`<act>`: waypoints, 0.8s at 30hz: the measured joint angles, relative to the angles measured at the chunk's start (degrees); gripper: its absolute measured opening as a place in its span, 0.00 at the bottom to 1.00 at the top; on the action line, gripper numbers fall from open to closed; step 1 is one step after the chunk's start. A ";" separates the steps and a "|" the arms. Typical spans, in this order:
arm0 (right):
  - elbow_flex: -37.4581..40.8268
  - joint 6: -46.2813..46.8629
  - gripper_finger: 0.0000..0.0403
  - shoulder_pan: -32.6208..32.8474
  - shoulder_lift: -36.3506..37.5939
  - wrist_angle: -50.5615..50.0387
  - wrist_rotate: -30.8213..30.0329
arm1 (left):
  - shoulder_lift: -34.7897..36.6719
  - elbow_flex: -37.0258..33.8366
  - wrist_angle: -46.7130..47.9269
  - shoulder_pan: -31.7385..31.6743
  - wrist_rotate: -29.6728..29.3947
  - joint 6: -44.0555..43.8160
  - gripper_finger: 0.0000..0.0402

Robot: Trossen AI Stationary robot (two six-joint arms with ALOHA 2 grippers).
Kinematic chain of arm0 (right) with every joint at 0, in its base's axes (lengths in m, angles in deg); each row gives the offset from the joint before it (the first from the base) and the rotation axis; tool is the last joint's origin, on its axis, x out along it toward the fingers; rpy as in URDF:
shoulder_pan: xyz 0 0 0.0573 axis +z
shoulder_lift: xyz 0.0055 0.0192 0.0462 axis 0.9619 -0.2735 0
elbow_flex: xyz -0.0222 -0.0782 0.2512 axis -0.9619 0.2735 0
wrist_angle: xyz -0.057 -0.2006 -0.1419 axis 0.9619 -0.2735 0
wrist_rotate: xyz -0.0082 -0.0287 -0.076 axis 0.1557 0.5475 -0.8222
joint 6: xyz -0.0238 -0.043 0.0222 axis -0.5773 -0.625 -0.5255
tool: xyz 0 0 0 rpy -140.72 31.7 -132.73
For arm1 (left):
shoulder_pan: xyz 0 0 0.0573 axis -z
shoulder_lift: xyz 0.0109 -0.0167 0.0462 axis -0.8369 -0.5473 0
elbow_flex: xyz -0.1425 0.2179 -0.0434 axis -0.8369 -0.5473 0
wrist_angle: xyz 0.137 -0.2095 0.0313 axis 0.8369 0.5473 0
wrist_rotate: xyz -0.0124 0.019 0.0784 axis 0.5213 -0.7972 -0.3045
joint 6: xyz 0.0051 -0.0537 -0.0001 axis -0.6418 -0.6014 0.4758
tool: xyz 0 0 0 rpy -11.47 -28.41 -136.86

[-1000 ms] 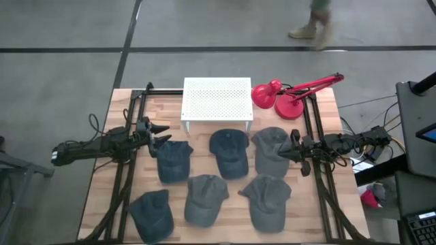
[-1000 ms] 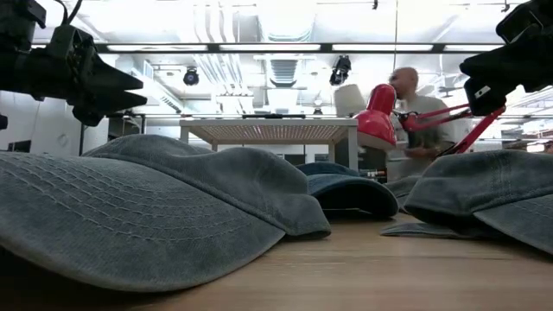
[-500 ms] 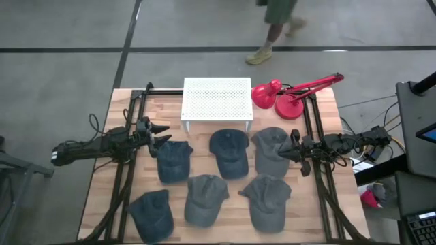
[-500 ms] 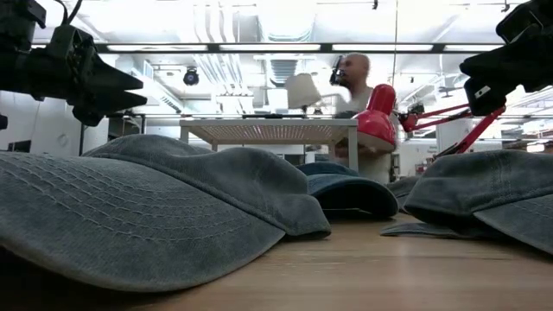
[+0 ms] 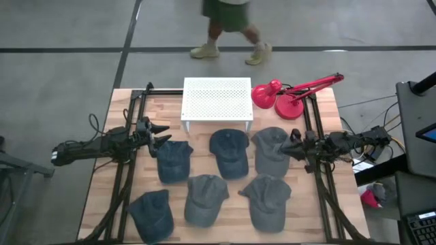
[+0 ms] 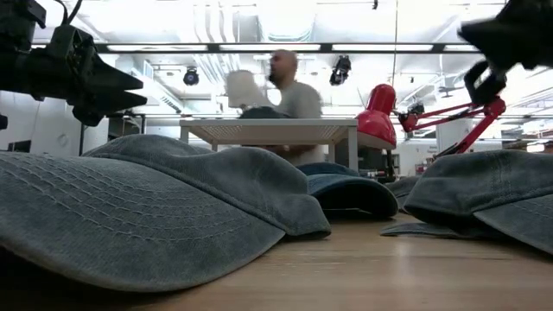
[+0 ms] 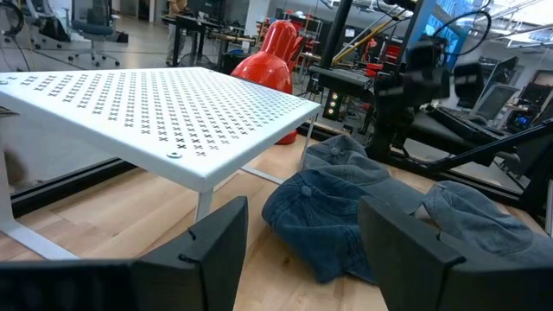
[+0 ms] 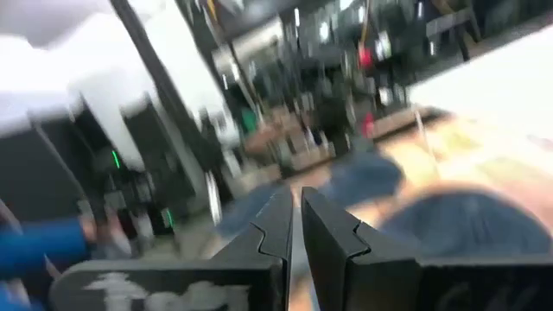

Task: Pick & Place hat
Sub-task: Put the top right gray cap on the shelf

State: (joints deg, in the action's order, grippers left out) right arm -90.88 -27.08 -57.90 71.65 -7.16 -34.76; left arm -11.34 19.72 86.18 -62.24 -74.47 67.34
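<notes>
While hovering, left tool (image 5: 163, 133) gapes empty | right tool (image 5: 285, 148) closed, empty | hats (image 5: 228, 152) untouched

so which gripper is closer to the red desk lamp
Right. The right gripper hovers over the hats just in front of the red desk lamp, on the same side of the table. The left gripper is across the table, beyond the white perforated stand.
</notes>
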 joint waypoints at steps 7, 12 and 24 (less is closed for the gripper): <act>-3.00 -4.61 0.07 0.00 -4.99 8.37 -4.96 | 0.00 -0.14 -1.12 0.01 -0.57 -0.01 0.55; -14.59 -2.65 0.07 0.00 -15.63 -11.94 -8.70 | 0.00 -0.32 -2.41 0.00 -0.57 0.00 0.55; -44.20 28.88 0.07 0.00 -47.69 -68.02 -9.85 | 0.00 -0.32 -3.21 0.01 -0.55 0.01 0.55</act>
State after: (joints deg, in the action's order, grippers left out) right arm -135.08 1.80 -57.90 23.96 -75.18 -44.61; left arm -11.34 19.40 82.97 -62.23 -75.01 67.35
